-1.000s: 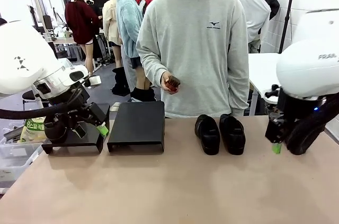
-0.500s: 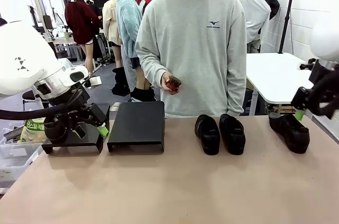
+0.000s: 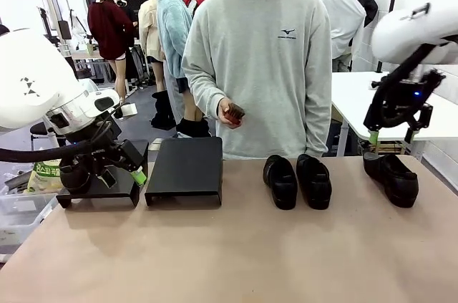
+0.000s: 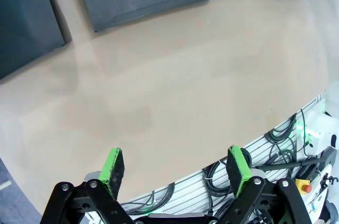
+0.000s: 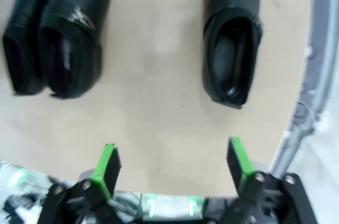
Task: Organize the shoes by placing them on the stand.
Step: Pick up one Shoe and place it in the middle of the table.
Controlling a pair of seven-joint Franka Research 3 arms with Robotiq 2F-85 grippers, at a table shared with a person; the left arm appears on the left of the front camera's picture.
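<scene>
Two shiny black leather shoes sit together on the tan desk beside the flat black metal stand, a third black shoe sits further right, and the left fingers and right fingers are spread wide, holding nothing.

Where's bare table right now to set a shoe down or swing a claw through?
Free: the whole near half of the table, in front of stands and shoes; the gap between the shoe pair and the single shoe; the top of the middle stand. Crowded: far left, where the left claw hangs by the other stand.
</scene>
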